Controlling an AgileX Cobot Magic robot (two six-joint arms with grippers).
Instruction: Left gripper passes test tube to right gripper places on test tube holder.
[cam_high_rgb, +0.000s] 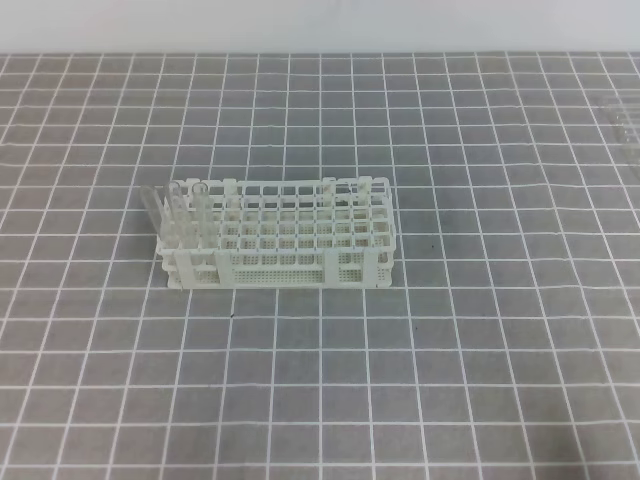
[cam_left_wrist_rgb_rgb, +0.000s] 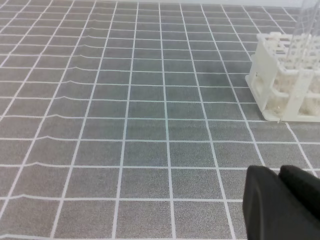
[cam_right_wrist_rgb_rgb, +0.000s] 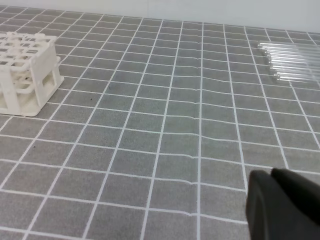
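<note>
Your left gripper and right gripper show only black corners; I cannot tell their spread. Loose tubes lie far right, well apart from the rack. They're nearly invisible, so a misjudged pinch could roll one away.

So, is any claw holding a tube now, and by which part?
Nothing is seen held. The left claw and right claw show only black tips with no tube; tubes stand in the rack.
</note>
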